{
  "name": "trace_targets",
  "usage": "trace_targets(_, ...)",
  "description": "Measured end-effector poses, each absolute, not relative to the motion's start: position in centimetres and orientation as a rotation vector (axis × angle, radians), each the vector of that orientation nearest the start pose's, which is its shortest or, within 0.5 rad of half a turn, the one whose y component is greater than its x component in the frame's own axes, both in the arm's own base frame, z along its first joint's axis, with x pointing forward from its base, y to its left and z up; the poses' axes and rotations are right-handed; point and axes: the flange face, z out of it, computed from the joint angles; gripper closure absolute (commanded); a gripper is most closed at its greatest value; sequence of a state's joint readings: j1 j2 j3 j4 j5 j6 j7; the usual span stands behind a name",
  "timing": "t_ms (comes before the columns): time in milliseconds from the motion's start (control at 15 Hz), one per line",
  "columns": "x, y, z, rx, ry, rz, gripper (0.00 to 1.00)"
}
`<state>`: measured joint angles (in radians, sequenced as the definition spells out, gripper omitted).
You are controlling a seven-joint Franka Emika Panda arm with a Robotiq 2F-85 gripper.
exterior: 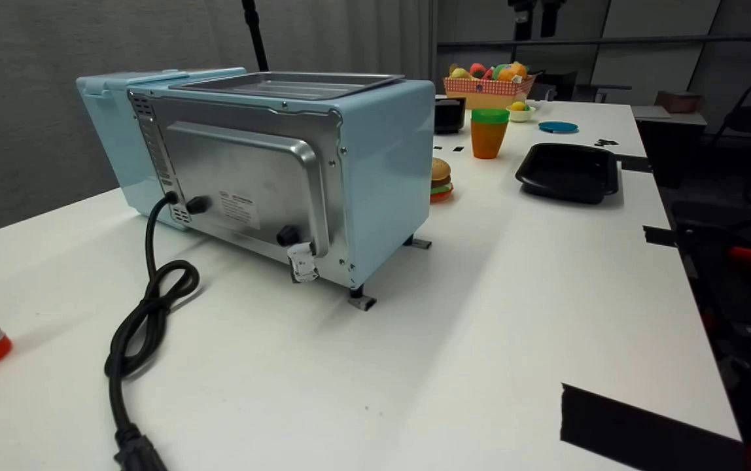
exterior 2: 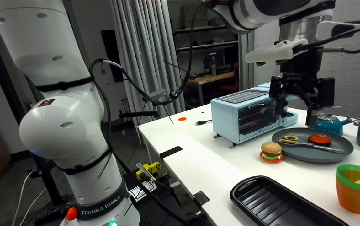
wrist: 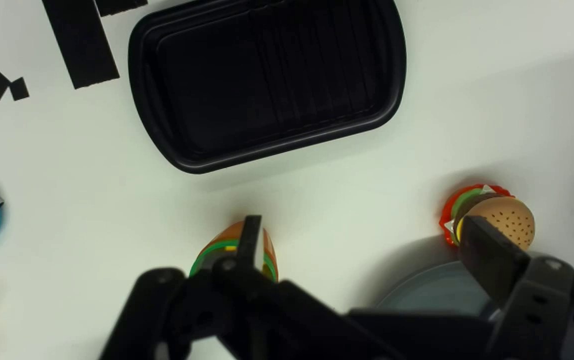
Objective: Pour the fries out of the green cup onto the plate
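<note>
The hand (exterior 2: 296, 112) hangs, 2 blocky fingers (exterior 2: 311, 116) apart; smooth plastic cup (exterior 2: 356, 195) tapers downward.

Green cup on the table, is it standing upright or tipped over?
Upright: in both exterior views the green cup stands with its green rim on top and its orange part below.

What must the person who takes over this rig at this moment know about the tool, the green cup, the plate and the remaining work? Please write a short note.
Tool: open, holding nothing, raised above the table.
Green cup: upright on the table, possible fries showing yellow inside.
Grey plate: on the table, holding scissors and a red round object.
Done: no pour visible; cup not gripped.
Left: grip the cup, carry it over the plate, tip it out.
</note>
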<state>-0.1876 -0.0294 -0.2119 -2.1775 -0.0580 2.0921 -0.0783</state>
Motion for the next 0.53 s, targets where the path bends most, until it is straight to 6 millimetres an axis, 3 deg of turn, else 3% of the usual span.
trace_targets(533,48.5,-21.7,39.2,-3.138,0.477,0.112,0.00)
